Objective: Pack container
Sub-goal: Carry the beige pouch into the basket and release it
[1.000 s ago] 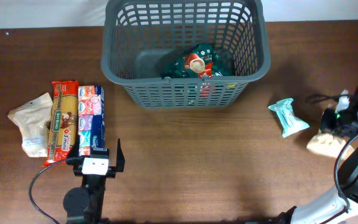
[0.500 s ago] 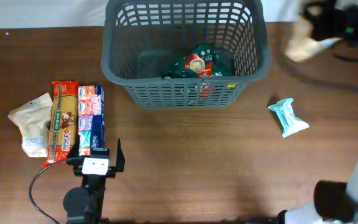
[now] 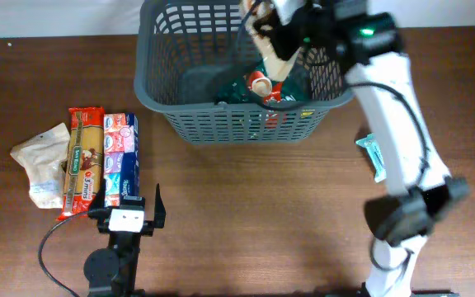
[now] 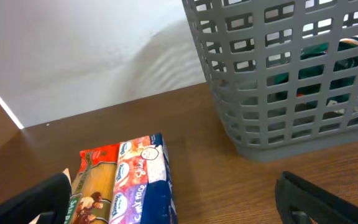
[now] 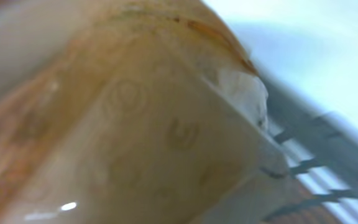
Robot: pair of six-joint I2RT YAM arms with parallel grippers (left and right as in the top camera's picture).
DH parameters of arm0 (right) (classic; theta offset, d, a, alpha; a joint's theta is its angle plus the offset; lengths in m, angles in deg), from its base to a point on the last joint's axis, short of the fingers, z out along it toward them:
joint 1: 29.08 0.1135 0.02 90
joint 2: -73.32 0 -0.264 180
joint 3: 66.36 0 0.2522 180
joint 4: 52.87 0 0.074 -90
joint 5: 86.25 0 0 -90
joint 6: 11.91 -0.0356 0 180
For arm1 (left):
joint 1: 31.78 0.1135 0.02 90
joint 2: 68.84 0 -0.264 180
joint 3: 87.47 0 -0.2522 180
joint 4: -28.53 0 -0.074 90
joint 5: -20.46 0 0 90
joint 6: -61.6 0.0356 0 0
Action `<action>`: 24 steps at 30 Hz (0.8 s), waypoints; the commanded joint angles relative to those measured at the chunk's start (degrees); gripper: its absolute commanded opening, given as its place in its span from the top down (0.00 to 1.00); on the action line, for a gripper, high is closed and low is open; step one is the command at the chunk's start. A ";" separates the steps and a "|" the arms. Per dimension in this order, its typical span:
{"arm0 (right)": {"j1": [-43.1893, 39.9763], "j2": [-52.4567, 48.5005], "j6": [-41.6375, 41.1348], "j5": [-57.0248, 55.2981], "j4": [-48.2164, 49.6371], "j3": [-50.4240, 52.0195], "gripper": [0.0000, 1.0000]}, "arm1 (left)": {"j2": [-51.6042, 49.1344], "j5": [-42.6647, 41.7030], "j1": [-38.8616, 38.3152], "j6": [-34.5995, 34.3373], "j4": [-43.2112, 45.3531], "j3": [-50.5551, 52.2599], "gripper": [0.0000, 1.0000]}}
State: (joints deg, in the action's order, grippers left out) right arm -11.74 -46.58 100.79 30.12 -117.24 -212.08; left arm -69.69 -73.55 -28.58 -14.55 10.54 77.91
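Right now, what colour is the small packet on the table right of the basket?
The small packet is pale teal, clearest in the overhead view.

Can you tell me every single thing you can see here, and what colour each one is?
dark grey plastic lattice basket: one, grey, far middle of the table.
dark green snack packet: at least one, green with red and white, inside the basket.
tan snack packet: one, tan, held over the basket.
light teal packet: one, teal, right of the basket, partly behind the right arm.
long red-orange packet: one, table's left side.
long pink-and-blue packet: one, right beside the red-orange one.
crinkly beige packet: one, leftmost.
brown wooden table: one, under everything.
left arm: black, near edge, jaws open and empty.
right arm: white and black, jaws closed on the tan packet.
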 commanded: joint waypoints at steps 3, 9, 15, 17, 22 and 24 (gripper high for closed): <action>0.66 -6.16 -2.73 -0.26 0.22 -0.26 0.97 | 0.48 0.42 0.33 -0.52 -0.11 0.33 0.01; 0.66 -9.22 -3.93 -0.79 -1.20 -0.26 0.96 | 0.48 0.44 0.33 -0.52 -0.11 0.33 0.01; 0.59 -8.37 -10.62 -10.16 -5.46 -0.94 0.21 | 0.48 0.42 0.33 -0.52 -0.11 0.33 0.01; 0.55 -6.78 -12.35 -13.86 -8.72 -2.82 0.21 | 0.48 0.42 0.33 -0.52 -0.11 0.33 0.01; 0.37 -0.20 -12.66 -27.65 -17.90 -14.53 0.21 | 0.48 0.42 0.33 -0.52 -0.11 0.33 0.01; -1.16 3.08 -13.88 -30.36 -18.88 -18.08 0.21 | 0.48 0.42 0.33 -0.52 -0.11 0.35 0.01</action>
State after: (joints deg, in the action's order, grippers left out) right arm -11.52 -54.67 89.40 9.88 -135.51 -222.11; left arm -69.69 -73.55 -28.58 -14.55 10.54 77.93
